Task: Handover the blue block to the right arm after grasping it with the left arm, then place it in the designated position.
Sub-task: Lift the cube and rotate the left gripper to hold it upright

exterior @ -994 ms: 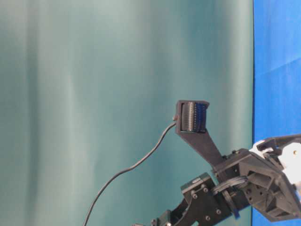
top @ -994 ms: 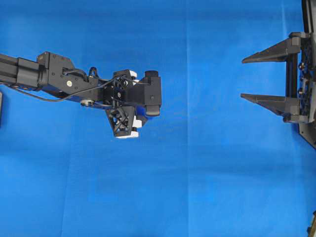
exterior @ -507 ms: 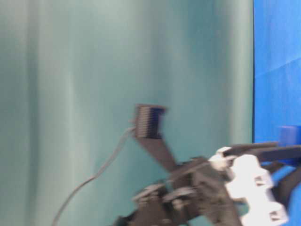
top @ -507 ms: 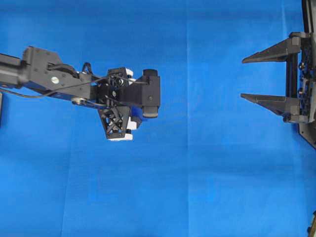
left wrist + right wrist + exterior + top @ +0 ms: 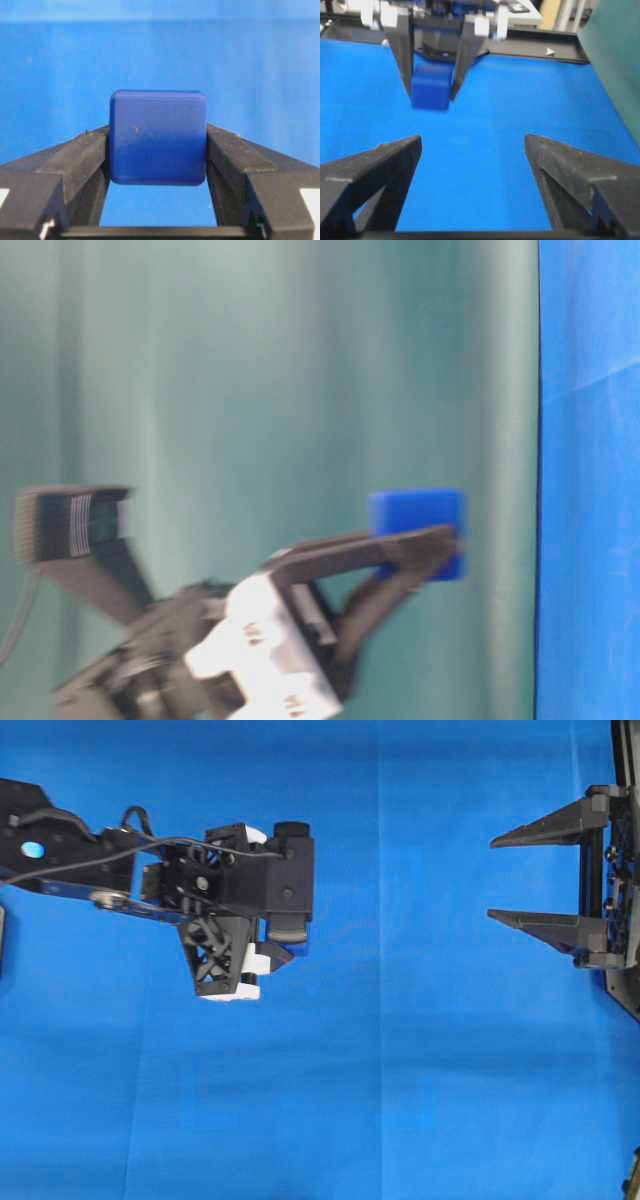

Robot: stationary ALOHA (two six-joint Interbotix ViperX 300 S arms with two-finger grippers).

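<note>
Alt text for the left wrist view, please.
A dark-blue block fills the centre, clamped on both sides between the black fingers of the left gripper, with plain blue cloth behind it.

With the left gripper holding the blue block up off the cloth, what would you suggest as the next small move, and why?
Probably carry the blue block across toward the right gripper. The left gripper clamps it firmly between both fingers, clear of the cloth, while the right one waits with jaws wide open at the far side, a broad gap between them.
</note>
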